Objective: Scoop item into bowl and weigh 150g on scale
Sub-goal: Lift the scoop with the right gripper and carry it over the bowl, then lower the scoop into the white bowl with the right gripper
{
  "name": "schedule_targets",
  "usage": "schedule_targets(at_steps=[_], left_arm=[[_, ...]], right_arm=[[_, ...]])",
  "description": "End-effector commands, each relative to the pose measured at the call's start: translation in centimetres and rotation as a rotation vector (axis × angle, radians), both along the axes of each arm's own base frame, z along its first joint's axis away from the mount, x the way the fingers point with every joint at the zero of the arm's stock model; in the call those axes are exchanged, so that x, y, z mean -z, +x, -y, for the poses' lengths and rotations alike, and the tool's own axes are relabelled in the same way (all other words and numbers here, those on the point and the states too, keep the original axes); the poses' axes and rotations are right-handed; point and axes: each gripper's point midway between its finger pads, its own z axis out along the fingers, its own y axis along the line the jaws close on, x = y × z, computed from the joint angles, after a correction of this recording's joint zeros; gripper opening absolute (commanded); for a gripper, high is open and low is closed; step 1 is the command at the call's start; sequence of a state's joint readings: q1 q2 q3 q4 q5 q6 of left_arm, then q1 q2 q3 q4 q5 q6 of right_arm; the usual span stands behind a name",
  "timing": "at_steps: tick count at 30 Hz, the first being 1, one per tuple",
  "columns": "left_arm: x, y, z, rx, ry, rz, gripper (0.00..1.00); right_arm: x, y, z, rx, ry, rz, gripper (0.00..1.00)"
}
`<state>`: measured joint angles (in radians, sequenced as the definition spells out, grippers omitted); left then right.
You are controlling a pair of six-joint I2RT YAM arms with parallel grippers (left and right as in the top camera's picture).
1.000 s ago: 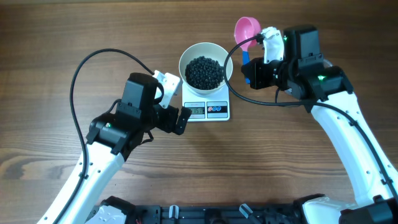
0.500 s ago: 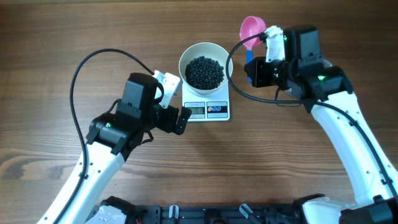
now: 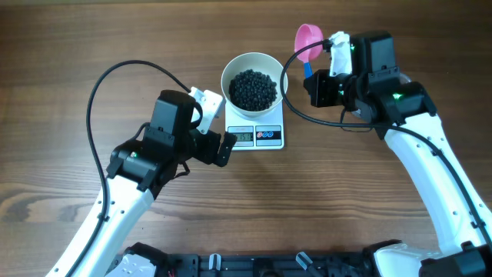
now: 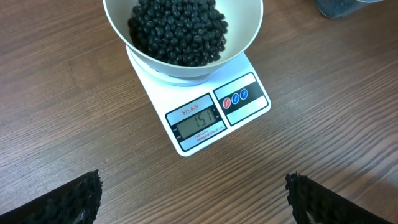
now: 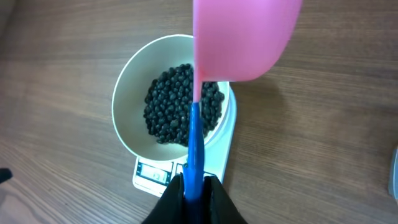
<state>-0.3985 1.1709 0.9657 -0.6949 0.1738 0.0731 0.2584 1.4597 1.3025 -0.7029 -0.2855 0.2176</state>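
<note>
The white bowl [image 3: 228, 73] stands on the scale [image 3: 275, 138] and holds a heap of the black item [image 3: 254, 89]. The scale's display [image 4: 199, 121] reads 151. My right gripper [image 3: 314, 81] is shut on the blue handle [image 5: 194, 149] of the pink scoop [image 3: 309, 37], which hangs just right of the bowl; no pieces show in it. From the right wrist, the scoop [image 5: 245, 37] overlaps the bowl's [image 5: 127, 118] right rim. My left gripper [image 4: 193, 205] stands open over bare table, in front of the scale [image 4: 249, 109], with nothing between its fingers [image 4: 68, 202].
A black cable [image 3: 288, 100] from the right arm loops close to the bowl's right side. Another cable [image 3: 115, 77] arcs over the left arm. A dark greyish thing [image 4: 342, 7] shows at the top right edge of the left wrist view.
The right gripper and pink scoop have hardly moved beside the bowl. The left arm, bowl and scale have not moved.
</note>
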Motion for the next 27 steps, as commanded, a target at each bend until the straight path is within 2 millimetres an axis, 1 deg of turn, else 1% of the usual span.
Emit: schedule_targets(at_steps=[1, 5, 7, 12, 15, 17, 19, 23, 27], left_arm=[[0.2, -0.2, 0.4, 0.016, -0.009, -0.008, 1.0], [0.2, -0.2, 0.4, 0.016, -0.009, -0.008, 1.0], [0.2, -0.2, 0.4, 0.016, -0.009, -0.008, 1.0], [0.2, -0.2, 0.4, 0.016, -0.009, -0.008, 1.0], [0.2, -0.2, 0.4, 0.016, -0.009, -0.008, 1.0], [0.2, -0.2, 0.4, 0.016, -0.009, -0.008, 1.0], [0.2, -0.2, 0.4, 0.016, -0.009, -0.008, 1.0], [0.2, -0.2, 0.4, 0.016, -0.009, -0.008, 1.0], [0.2, -0.2, 0.4, 0.016, -0.009, -0.008, 1.0]], right_arm=[[-0.5, 0.5, 0.2, 0.019, -0.011, 0.014, 0.21], [-0.5, 0.5, 0.2, 0.021, -0.013, 0.015, 0.19], [-0.5, 0.6, 0.3, 0.021, -0.013, 0.016, 0.04], [-0.5, 0.6, 0.3, 0.021, -0.019, 0.018, 0.04], [-0.4, 0.9, 1.0, 0.064, -0.038, 0.022, 0.04], [-0.6, 1.1, 1.0, 0.068, -0.04, 0.033, 0.04], [-1.1, 1.5, 0.9, 0.067, -0.031, 0.059, 0.04], [-3.5, 2.6, 0.5, 0.064, 0.001, 0.164, 0.04], [-5.2, 3.4, 0.3, 0.064, 0.022, 0.236, 0.04]])
